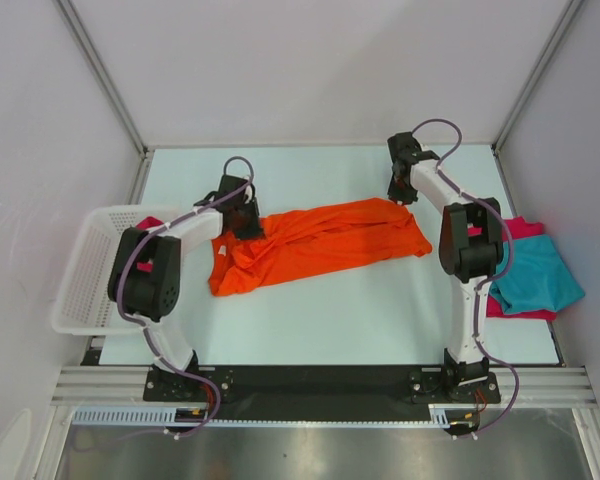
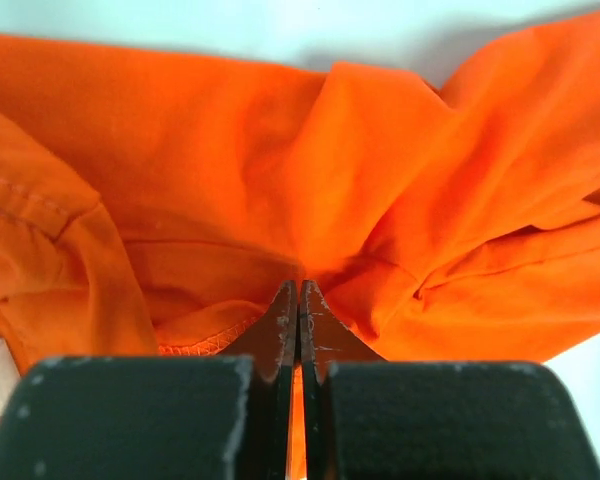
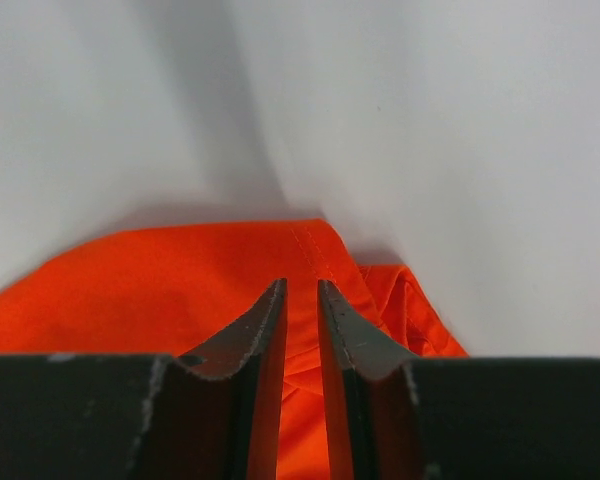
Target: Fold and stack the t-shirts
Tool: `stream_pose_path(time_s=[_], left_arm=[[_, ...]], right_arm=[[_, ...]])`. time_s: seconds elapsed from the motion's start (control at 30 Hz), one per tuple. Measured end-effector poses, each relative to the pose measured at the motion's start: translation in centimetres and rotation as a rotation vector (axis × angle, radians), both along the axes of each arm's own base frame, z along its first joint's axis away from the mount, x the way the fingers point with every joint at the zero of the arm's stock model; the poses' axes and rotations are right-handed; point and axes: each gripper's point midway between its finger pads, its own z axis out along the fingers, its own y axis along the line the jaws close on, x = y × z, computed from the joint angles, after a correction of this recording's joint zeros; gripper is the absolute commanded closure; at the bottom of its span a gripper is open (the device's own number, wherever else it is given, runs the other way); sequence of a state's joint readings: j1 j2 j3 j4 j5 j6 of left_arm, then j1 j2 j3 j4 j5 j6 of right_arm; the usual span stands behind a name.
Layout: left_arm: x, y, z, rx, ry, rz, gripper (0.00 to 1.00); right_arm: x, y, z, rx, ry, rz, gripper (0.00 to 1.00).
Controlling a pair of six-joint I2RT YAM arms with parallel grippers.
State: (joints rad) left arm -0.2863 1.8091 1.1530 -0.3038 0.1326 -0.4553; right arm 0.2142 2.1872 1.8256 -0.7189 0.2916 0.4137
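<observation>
The bright orange t-shirt (image 1: 320,240) lies crumpled and stretched sideways across the middle of the table. My left gripper (image 1: 245,222) is down on its left end. In the left wrist view that gripper (image 2: 299,285) is shut, with orange cloth (image 2: 180,170) pinched between the fingers. My right gripper (image 1: 400,190) is at the shirt's far right corner. In the right wrist view it (image 3: 301,285) stands narrowly open just over the stitched hem (image 3: 315,245), holding nothing. A teal t-shirt (image 1: 535,275) lies on a crimson one (image 1: 525,228) at the right edge.
A white mesh basket (image 1: 85,270) sits at the table's left edge, with a bit of crimson cloth (image 1: 150,222) showing at its far corner. Grey walls and metal rails enclose the table on three sides. Both arm bases are on the black rail at the near edge.
</observation>
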Motion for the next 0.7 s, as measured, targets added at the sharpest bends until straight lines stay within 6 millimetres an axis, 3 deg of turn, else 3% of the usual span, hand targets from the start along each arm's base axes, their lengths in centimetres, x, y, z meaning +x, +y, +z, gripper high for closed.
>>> stream_pose_path(time_s=[0.13,0.27,0.43,0.5,0.63,0.7], left_arm=[[-0.4,-0.1,1.1,-0.007,-0.02,-0.004,1.0],[-1.0,-0.6,3.8,-0.007,-0.081,-0.019,1.0],[-3.6,-1.8,7.1,-0.03,-0.161,-0.065,1.0],[-5.1,-2.1,7.1,-0.035,-0.162,-0.085,1.0],[-8.8,-1.3,4.3,-0.012,-0.091,-0.105,1.0],[-10.9,-0.7,2.5,0.005,-0.033,-0.106,0.78]], right_arm=[[-0.2,0.0,0.3,0.002,-0.006,0.0,0.77],[-0.2,0.0,0.3,0.004,-0.012,-0.001,0.77],[-0.4,-0.1,0.1,0.003,-0.006,-0.001,0.77],[-0.4,-0.1,0.0,0.003,-0.006,-0.001,0.77],[-0.4,-0.1,0.2,0.003,-0.008,-0.001,0.77],[-0.4,-0.1,0.3,0.004,-0.011,-0.001,0.76]])
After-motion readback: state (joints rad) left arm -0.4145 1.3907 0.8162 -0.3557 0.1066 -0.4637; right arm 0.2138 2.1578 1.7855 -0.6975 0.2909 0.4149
